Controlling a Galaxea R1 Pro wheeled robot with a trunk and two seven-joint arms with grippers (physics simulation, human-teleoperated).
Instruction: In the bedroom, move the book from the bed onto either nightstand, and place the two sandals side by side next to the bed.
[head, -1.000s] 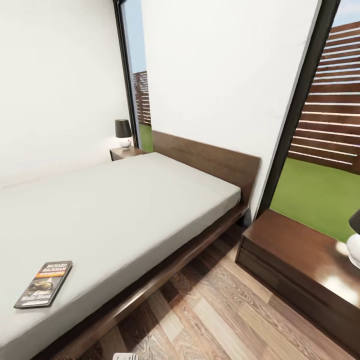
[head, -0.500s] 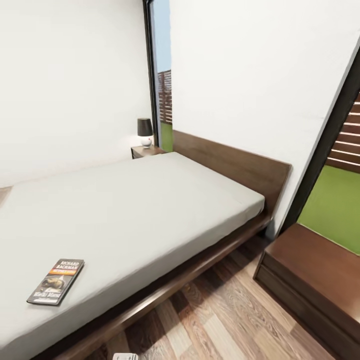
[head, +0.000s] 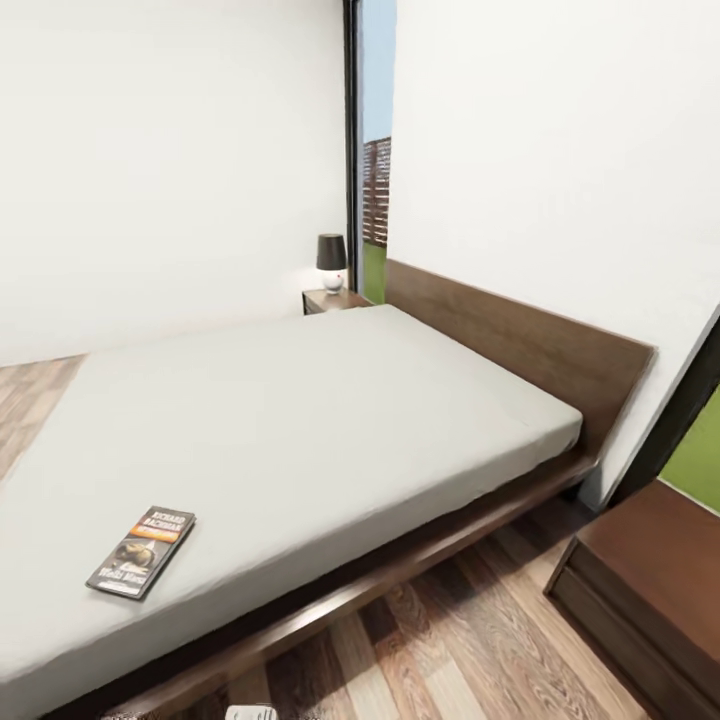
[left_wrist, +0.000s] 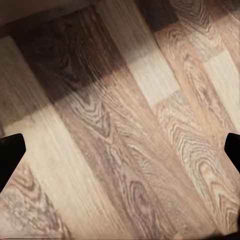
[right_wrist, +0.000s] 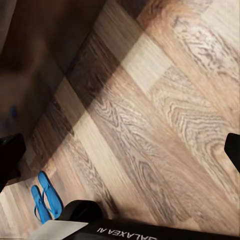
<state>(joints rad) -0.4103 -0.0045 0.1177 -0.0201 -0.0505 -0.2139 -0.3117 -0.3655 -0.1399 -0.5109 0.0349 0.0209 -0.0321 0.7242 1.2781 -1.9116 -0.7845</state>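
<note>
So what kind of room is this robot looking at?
Most likely a bedroom: a low wooden bed with a plain grey mattress, a small nightstand beside the headboard carrying a lamp, and a book lying on the mattress.

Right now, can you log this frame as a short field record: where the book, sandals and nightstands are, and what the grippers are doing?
book: lying flat on the mattress near the bed's near edge
bed: grey mattress on a dark wooden frame
sandals: both on the wood floor, side by side, touching
far nightstand: beyond the bed by the window, lamp on top
near nightstand: beside the headboard end, visible part of top bare
left gripper: open, over bare floor
right gripper: open, holding nothing
</note>
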